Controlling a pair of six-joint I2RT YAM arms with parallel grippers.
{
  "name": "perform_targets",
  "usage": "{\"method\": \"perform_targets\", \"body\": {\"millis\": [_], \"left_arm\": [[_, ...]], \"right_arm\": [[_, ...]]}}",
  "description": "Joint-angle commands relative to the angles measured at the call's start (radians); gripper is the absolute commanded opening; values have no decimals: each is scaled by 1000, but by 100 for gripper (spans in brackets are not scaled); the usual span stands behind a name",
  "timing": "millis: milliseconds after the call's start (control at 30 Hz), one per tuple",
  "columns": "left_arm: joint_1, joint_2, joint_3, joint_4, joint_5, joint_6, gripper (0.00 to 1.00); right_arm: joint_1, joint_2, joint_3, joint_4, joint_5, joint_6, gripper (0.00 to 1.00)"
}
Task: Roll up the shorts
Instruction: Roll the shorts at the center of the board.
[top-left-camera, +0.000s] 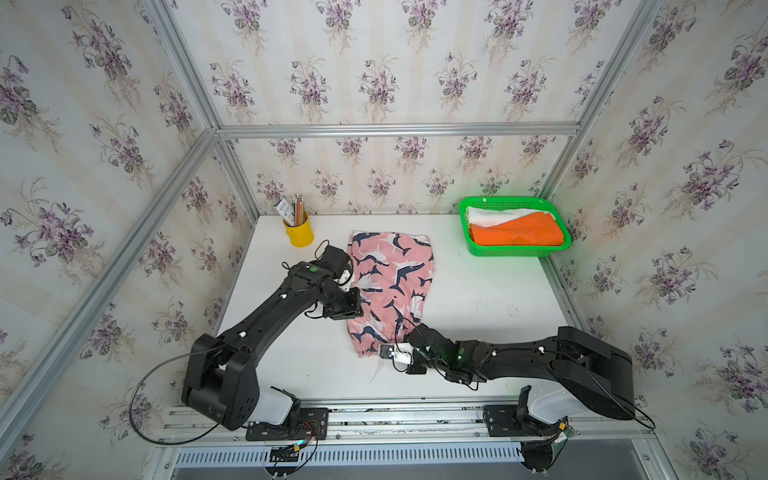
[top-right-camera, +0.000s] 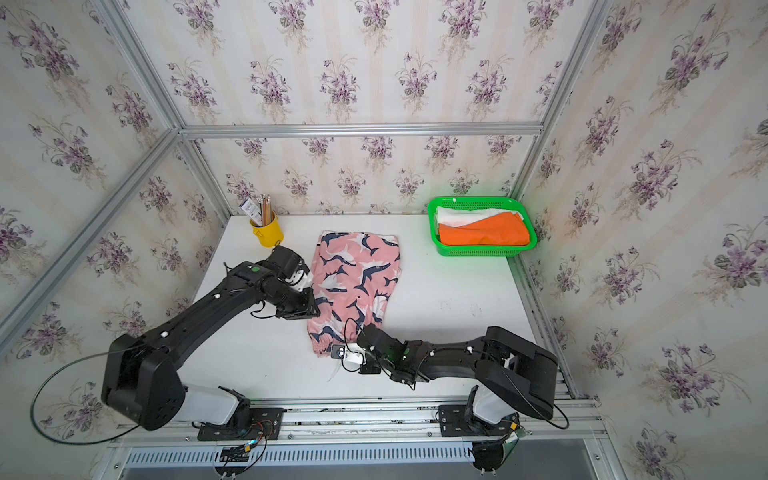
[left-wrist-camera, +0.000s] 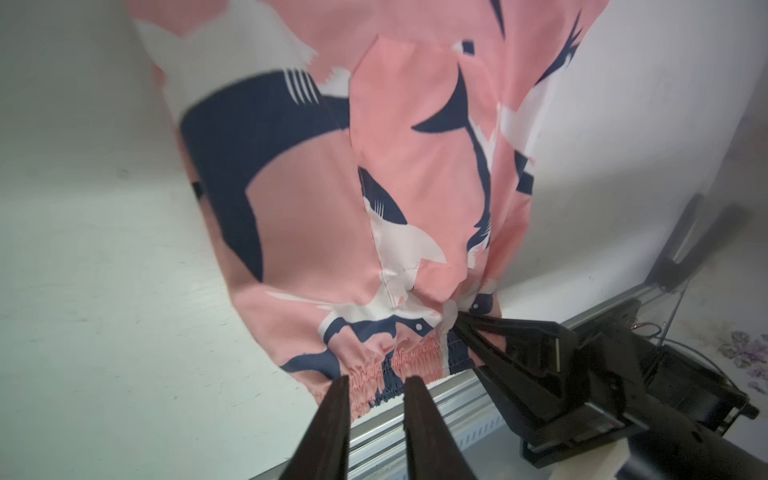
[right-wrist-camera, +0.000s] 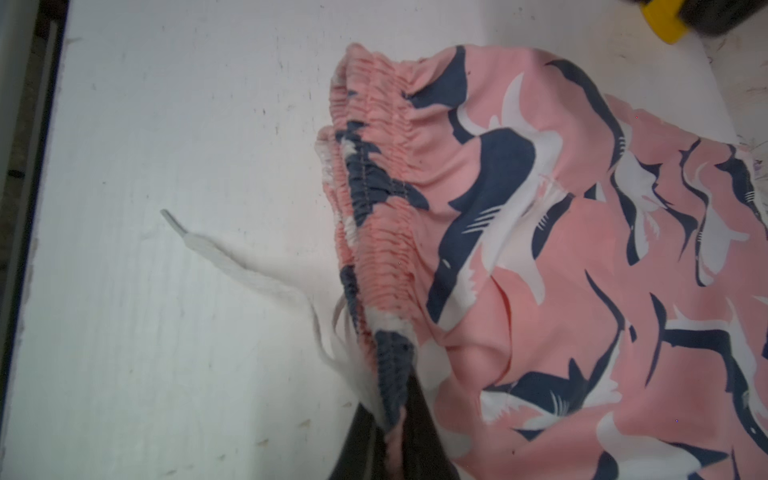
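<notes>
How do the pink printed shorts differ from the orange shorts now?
The pink shorts lie flat on the table; the orange shorts lie folded in the green basket. The pink shorts carry a navy and white print; the orange shorts are plain. The right gripper pinches the waistband of the pink shorts; no gripper touches the orange shorts. Both are soft cloth; neither is rolled.

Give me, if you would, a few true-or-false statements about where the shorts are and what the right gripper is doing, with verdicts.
1. The pink shorts lie on the white table. True.
2. The orange shorts lie spread on the table. False: they sit in the green basket.
3. The right gripper is shut on the pink shorts' waistband. True.
4. The yellow cup is empty. False: it holds pencils.
5. The pink shorts are fully rolled. False: they lie spread out.
</notes>
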Motion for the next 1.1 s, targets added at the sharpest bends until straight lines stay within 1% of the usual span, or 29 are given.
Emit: {"method": "perform_targets", "body": {"millis": [0,33,100,233,367,433,533,633,700,833,933,967,1067], "left_arm": [[-21,78,-57,88,115,33,27],[-23,110,-77,113,129,34,26],[-24,163,-109,145,120,41,26],[-24,247,-124,138,30,58,28],[-19,260,-98,119,-43,81,32],[-15,245,-68,87,-86,92,36],[-1,189,-31,56,-153,107,46],[23,121,4,29,-190,126,50],[24,82,24,20,-205,154,54],[24,60,75,-33,-235,184,55],[24,32,73,-33,-229,194,54],[24,22,69,-34,-228,197,58],[24,4,60,-36,-221,206,60]], "right_arm": [[-18,7,30,-91,-103,66,0],[-24,8,41,-104,-123,78,0],[-49,11,70,-138,-181,110,0],[-125,26,136,-210,-336,187,0],[-183,87,223,-308,-507,222,0],[-210,127,274,-357,-563,247,0],[-267,186,345,-398,-632,317,0],[-334,263,432,-461,-731,388,0],[-361,334,520,-557,-776,397,0],[-412,453,624,-619,-823,433,0],[-453,510,668,-632,-900,473,1],[-467,522,674,-628,-928,493,2],[-505,547,685,-607,-987,567,2]]}}
